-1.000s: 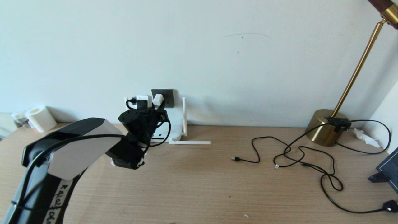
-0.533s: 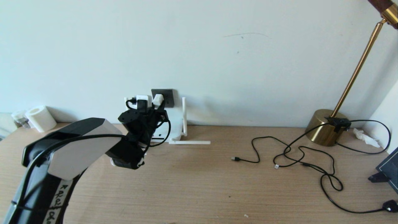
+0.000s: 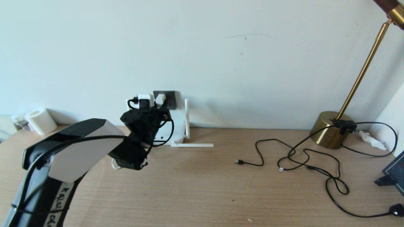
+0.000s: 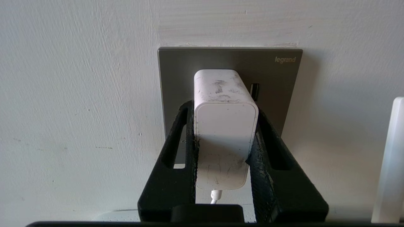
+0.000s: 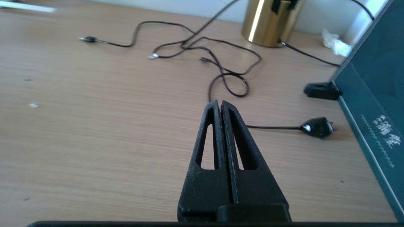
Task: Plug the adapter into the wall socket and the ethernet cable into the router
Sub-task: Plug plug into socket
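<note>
White adapter (image 3: 160, 99) sits against the wall socket (image 3: 169, 96), above the router (image 3: 176, 126).

Left wrist view: the left gripper (image 4: 222, 134) clamps the adapter (image 4: 224, 126) against the socket (image 4: 271, 78). Press squarely; release only when flush.

Right wrist view: the right gripper (image 5: 220, 107) hovers closed, empty, over the table (image 5: 94, 126).

Since the earlier pictures, the adapter (image 3: 160, 99) has been pushed nearer the wall socket (image 3: 169, 96) by the left gripper (image 3: 157, 105), slightly upward at centre-left of the frame.
</note>
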`<state>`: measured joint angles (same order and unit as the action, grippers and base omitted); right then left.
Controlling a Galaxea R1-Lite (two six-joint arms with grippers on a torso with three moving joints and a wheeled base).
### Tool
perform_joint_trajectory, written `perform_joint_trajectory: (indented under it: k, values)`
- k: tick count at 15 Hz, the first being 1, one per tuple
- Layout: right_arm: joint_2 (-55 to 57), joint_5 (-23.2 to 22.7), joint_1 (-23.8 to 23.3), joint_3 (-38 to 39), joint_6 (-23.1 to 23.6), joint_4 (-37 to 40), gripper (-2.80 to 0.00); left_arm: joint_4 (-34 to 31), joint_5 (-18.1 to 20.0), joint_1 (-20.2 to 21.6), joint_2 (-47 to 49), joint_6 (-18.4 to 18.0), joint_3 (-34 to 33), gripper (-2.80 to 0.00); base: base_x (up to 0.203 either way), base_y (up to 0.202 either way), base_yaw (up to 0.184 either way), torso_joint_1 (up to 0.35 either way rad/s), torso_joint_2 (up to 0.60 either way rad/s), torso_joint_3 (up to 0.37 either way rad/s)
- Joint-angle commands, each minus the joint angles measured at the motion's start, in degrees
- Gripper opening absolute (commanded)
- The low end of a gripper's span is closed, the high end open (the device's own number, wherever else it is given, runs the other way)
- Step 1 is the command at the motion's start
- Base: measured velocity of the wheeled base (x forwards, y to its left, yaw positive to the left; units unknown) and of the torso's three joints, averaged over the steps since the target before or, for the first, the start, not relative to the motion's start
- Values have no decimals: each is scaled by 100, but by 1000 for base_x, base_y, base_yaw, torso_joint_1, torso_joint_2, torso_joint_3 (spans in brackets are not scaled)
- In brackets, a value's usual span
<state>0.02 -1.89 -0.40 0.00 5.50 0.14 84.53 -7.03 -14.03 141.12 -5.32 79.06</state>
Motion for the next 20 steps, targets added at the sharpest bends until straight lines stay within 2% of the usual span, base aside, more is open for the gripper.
perform_joint_trajectory:
  k: [1,20]
  values:
    - [6,-4,-4,0,4,3,-280,-4,-9,-3,-41,-5,65,-280,0,0,0,0,0,0]
    - [6,-4,-4,0,4,3,-280,-41,-6,-3,135,4,92,-280,0,0,0,0,0,0]
